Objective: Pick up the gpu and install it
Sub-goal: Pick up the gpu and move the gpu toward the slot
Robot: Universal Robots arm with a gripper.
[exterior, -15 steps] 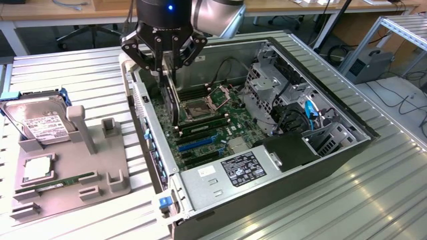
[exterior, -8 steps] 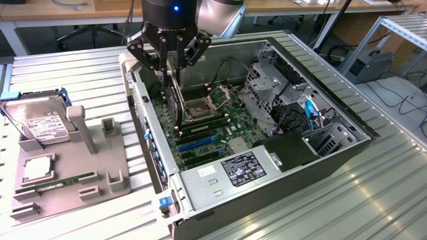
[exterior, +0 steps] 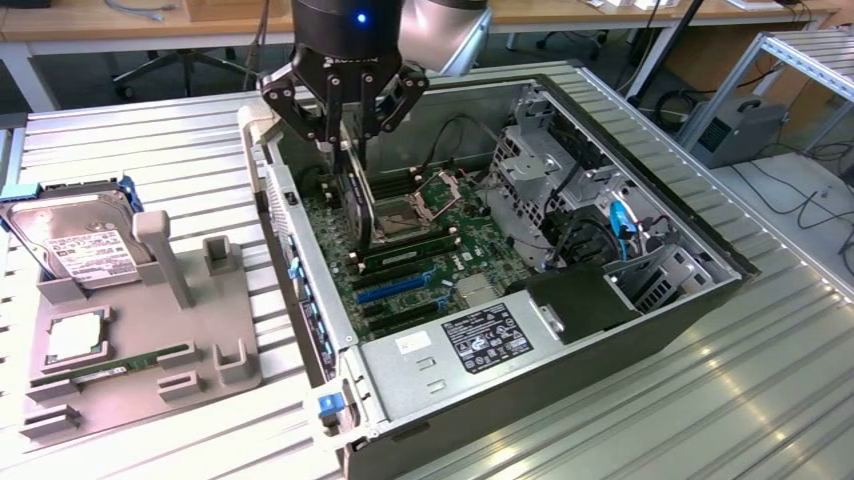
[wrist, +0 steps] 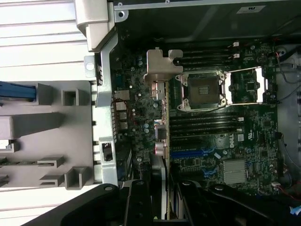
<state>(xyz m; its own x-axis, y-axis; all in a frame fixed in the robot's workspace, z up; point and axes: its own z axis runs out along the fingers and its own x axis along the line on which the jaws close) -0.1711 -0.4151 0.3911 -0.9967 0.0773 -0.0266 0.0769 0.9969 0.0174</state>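
The gpu (exterior: 358, 195) is a thin dark card hanging edge-on above the motherboard (exterior: 461, 285) inside the open computer case (exterior: 534, 400). My gripper (exterior: 347, 135) is shut on its upper edge, black fingers on either side. In the wrist view the gpu (wrist: 162, 117) runs as a narrow strip from my gripper (wrist: 162, 190) out to its silvery end bracket (wrist: 163, 66), which lies near the case's rear wall (wrist: 101, 94). The card hovers beside the empty CPU socket (wrist: 202, 89), clear of the blue slots (exterior: 394, 285).
A grey fixture tray (exterior: 134, 390) on the exterior view's left holds a hard drive (exterior: 80, 240), a CPU (exterior: 74, 340) and a green RAM stick (exterior: 127, 365). Inside the case are a drive cage (exterior: 547, 180), cables and a labelled power supply (exterior: 487, 340).
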